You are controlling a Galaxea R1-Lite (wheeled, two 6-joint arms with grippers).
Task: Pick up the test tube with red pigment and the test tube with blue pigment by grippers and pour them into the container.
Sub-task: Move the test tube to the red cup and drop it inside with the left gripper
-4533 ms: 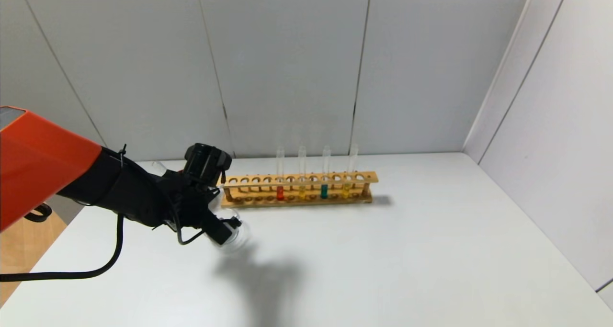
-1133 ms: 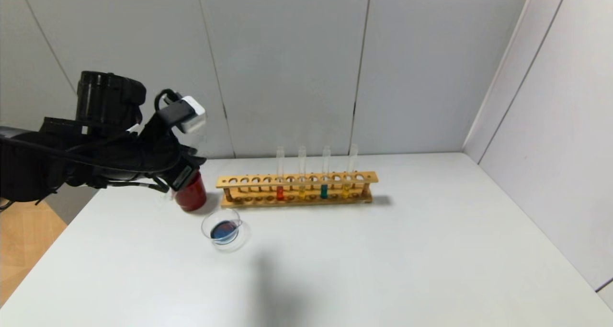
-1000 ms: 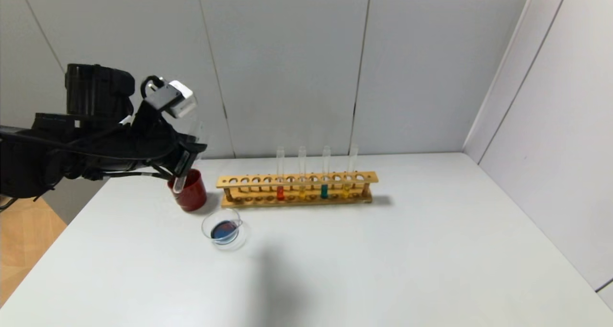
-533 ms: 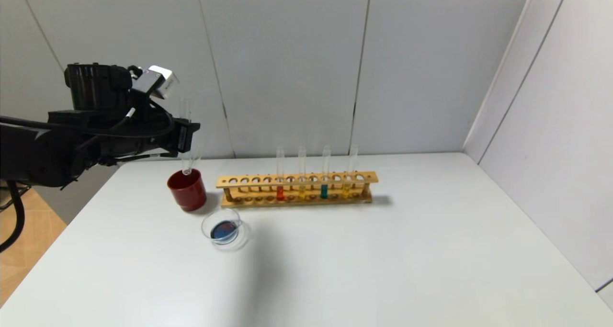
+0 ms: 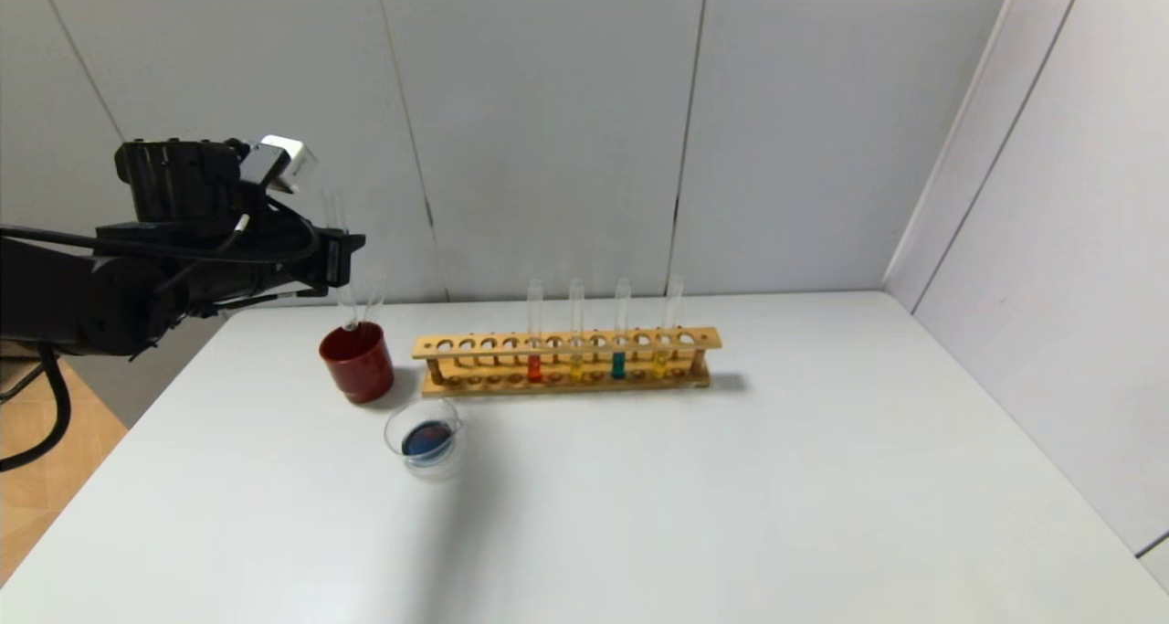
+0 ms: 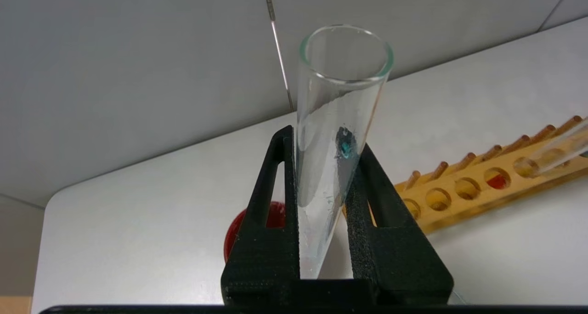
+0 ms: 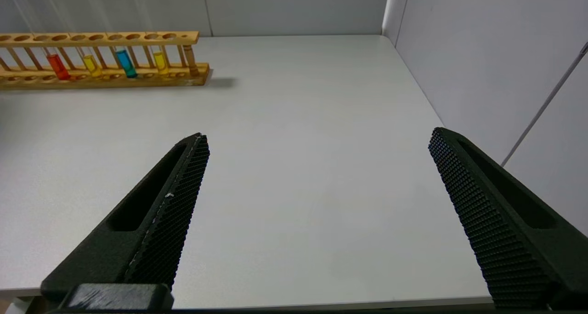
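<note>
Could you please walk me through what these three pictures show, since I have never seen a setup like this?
This is a two-armed robot at a white table. One picture looks down from its head; the other two come from cameras on its wrists.

The left end effector, a black claw, is shut on a clear glass test tube that is nearly empty, with a teal smear inside, held above a dark red opaque cup.

The right end effector is open and holds nothing, over bare table.

On the table stand a long wooden rack holding tubes of red, yellow, teal and yellow liquid, and a low clear glass dish with dark blue liquid in it.
</note>
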